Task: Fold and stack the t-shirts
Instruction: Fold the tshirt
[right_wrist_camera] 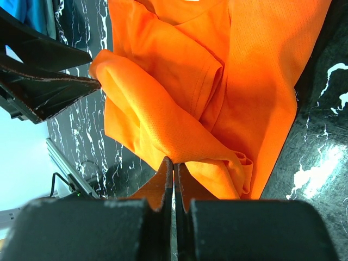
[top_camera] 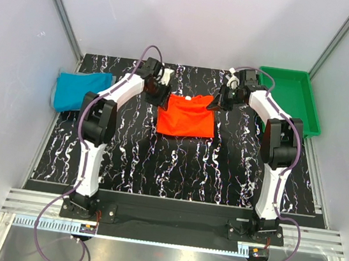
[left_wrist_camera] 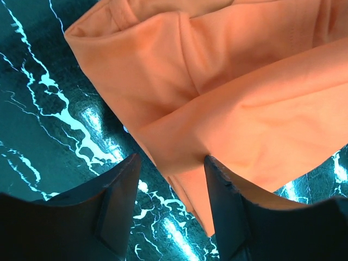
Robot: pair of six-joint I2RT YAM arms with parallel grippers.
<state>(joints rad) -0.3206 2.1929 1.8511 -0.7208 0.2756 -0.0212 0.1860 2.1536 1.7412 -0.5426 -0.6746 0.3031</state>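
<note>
The right claw [right_wrist_camera: 174,166] pinched a fold of the orange shirt [right_wrist_camera: 244,81], jaws tight; the left claw [left_wrist_camera: 171,159] stood spread astride its other edge. Under both lay a glossy black, white-veined desk [top_camera: 176,163], pale walls [top_camera: 196,17] around. The soft knit bunched between them; a teal shirt [top_camera: 80,89] lay folded beyond the left claw.

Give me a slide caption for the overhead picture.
Left gripper and right gripper at the orange shirt's far corners; teal shirt lies at the table's left edge.
</note>
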